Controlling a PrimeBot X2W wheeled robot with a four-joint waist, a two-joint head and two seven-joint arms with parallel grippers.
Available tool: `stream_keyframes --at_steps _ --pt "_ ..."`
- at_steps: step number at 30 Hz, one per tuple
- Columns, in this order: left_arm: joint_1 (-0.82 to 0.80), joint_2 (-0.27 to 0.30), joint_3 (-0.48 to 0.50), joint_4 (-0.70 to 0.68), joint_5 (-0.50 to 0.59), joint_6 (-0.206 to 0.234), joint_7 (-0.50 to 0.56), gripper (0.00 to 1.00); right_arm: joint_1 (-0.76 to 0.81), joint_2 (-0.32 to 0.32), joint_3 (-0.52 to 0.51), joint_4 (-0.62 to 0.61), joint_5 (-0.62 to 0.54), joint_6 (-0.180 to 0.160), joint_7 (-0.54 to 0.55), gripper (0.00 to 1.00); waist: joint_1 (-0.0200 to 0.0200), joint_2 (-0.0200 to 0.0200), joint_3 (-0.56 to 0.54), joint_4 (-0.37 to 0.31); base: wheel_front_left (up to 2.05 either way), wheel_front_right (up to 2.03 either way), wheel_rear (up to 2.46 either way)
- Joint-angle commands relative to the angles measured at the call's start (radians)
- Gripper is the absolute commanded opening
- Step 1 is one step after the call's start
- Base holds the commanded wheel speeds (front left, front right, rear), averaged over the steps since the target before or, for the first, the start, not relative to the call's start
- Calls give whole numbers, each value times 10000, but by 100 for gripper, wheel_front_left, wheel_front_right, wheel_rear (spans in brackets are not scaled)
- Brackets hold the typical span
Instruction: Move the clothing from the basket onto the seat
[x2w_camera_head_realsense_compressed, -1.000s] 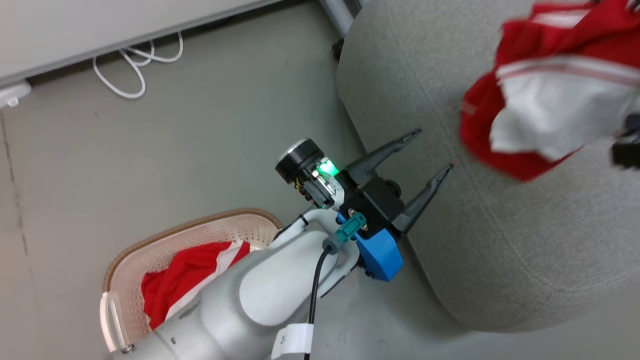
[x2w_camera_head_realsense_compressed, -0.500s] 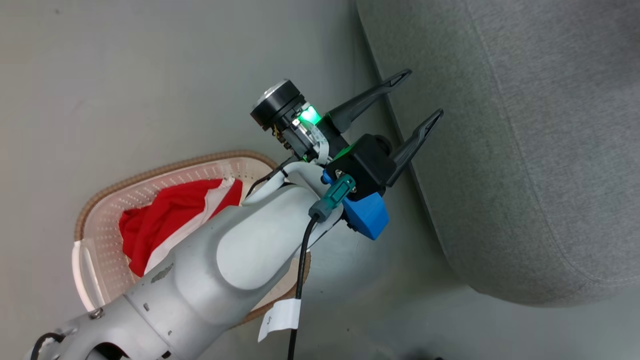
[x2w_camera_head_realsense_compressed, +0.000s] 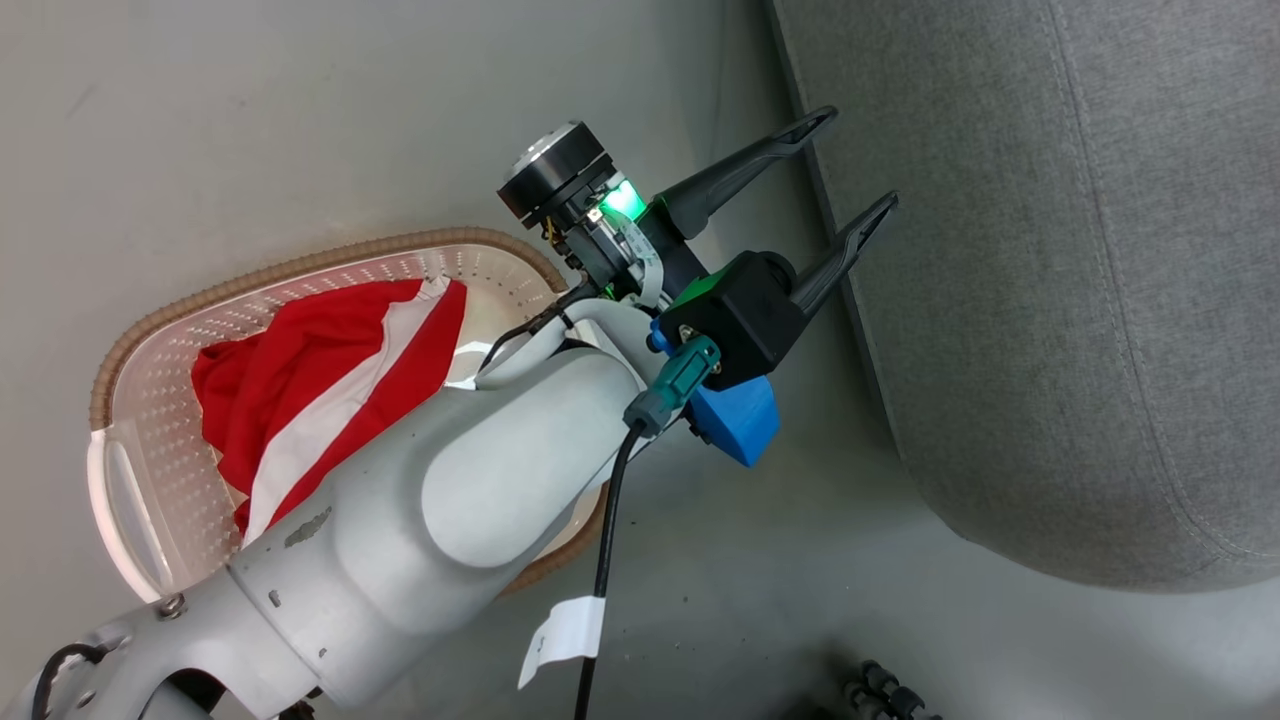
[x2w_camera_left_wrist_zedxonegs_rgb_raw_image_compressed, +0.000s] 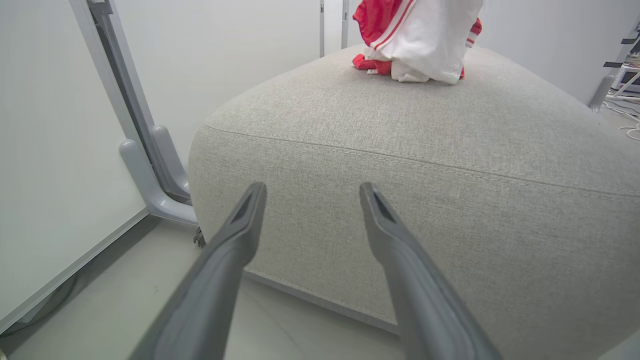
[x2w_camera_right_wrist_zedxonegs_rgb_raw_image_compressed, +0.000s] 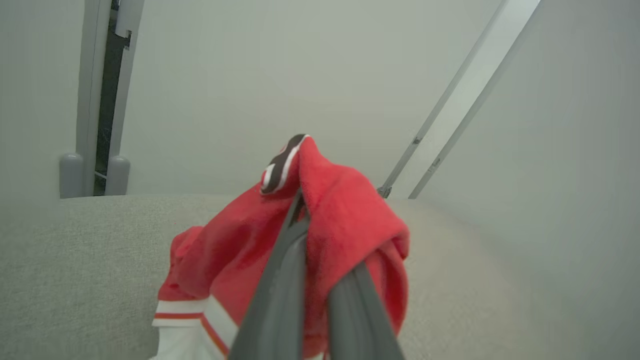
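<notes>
- The right end effector (x2w_camera_right_wrist_zedxonegs_rgb_raw_image_compressed: 301, 210) has its two fingers pressed together on a fold of one red garment (x2w_camera_right_wrist_zedxonegs_rgb_raw_image_compressed: 345, 225). In the left wrist view this red garment (x2w_camera_left_wrist_zedxonegs_rgb_raw_image_compressed: 425, 35) hangs from above, and its lower part already touches the top of the seat (x2w_camera_left_wrist_zedxonegs_rgb_raw_image_compressed: 400, 125), near the far edge.
- I judge the task about half done: this piece is over the seat (x2w_camera_right_wrist_zedxonegs_rgb_raw_image_compressed: 75, 250) but is not yet let go.
- The second garment (x2w_camera_head_realsense_compressed: 300, 370), red with a white stripe, lies crumpled inside the basket (x2w_camera_head_realsense_compressed: 300, 262). It is untouched, so it is what is left.
- The left end effector (x2w_camera_head_realsense_compressed: 860, 158) is wide and holds nothing. Its fingers point at the side of the seat (x2w_camera_head_realsense_compressed: 1050, 250), near the rounded corner, and not at the basket.
- The basket stands on the floor (x2w_camera_head_realsense_compressed: 250, 120), near the seat, with a strip of floor between them.
- The pale left forearm (x2w_camera_head_realsense_compressed: 480, 490) lies across the near part of the basket and hides some of it, and a black cable (x2w_camera_head_realsense_compressed: 600, 560) with a white tag hangs from it. I think this cable could catch on the rim.
- Beside the seat stand a white wall panel (x2w_camera_left_wrist_zedxonegs_rgb_raw_image_compressed: 50, 150) and a grey post (x2w_camera_left_wrist_zedxonegs_rgb_raw_image_compressed: 150, 165), which leave little room on that side.
</notes>
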Motion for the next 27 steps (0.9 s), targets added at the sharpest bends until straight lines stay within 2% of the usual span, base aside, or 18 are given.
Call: stream_keyframes --at_steps 1,9,14,15,17,27 --pt "-147 73 -56 -72 43 18 -1 100 213 138 -43 263 47 1 -37 0 -2 0 103 31 0 0 0" --pt "-218 214 -92 -158 -31 44 76 100 558 693 265 1654 333 1 -37 0 -2 0 205 70 0 0 0" --pt "-235 227 -110 -193 -55 95 85 100 721 841 439 1922 467 1 -37 0 -2 0 141 53 0 0 0" --pt "-213 247 -114 -186 -70 117 76 100 762 870 404 1868 467 1 -37 22 -2 0 101 34 0 0 0" --pt "-160 247 -115 -178 -105 131 44 100 937 969 298 1691 498 1 -37 100 -2 0 10 12 0 0 0" --pt "363 59 29 -51 -337 303 -260 100 2889 1450 -212 -315 33 1 -37 100 -2 0 -1199 22 0 0 0"
